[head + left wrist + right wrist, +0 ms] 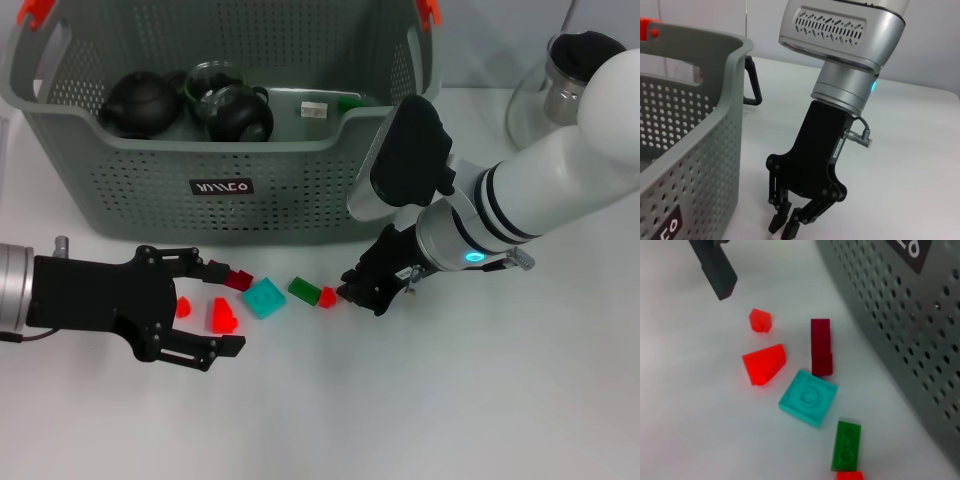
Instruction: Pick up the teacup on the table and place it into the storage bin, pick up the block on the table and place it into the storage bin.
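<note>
- We see the storage bin [225, 190] on the tabletop [420, 400]; dark teapots [140, 103] lie inside
- Blocks lie just before the bin: a teal block [264, 297]; a green block [303, 290]
- Right gripper [350, 289], fingers nearly pressed together, tips at a small red block [327, 297] before the bin
- Left gripper [225, 310], fingers spread around a red wedge [222, 316] before the bin

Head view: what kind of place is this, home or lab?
Probably a lab or test bench: a bare white table, a staged grey-green storage bin holding dark teapots, and loose toy blocks laid out between both grippers. No household surroundings visible.
</note>
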Controlling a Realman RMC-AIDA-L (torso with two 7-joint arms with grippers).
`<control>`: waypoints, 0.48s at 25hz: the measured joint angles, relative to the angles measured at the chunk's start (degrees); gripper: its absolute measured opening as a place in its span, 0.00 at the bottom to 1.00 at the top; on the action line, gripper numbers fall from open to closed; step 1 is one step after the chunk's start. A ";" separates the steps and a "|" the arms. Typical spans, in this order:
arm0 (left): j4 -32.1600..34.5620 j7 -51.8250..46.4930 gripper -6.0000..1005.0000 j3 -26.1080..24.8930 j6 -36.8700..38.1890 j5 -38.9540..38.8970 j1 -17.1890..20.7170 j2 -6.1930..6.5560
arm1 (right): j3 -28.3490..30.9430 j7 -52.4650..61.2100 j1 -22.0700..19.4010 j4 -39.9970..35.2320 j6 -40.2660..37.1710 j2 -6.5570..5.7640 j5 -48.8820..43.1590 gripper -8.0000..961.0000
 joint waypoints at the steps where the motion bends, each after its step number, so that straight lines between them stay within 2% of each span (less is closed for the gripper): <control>1: 0.00 -0.01 0.90 0.00 0.00 0.00 0.03 0.00 | 0.12 0.00 -0.05 -0.10 -0.03 0.00 0.01 0.27; 7: 0.00 -0.08 0.90 0.00 0.00 0.00 0.08 0.00 | 0.59 0.03 -0.62 -0.49 -0.08 -0.19 0.00 0.12; 12: 0.00 -0.15 0.90 -0.01 0.03 0.00 0.03 0.00 | 2.12 0.05 -3.03 -4.11 -1.06 -0.53 -0.05 0.12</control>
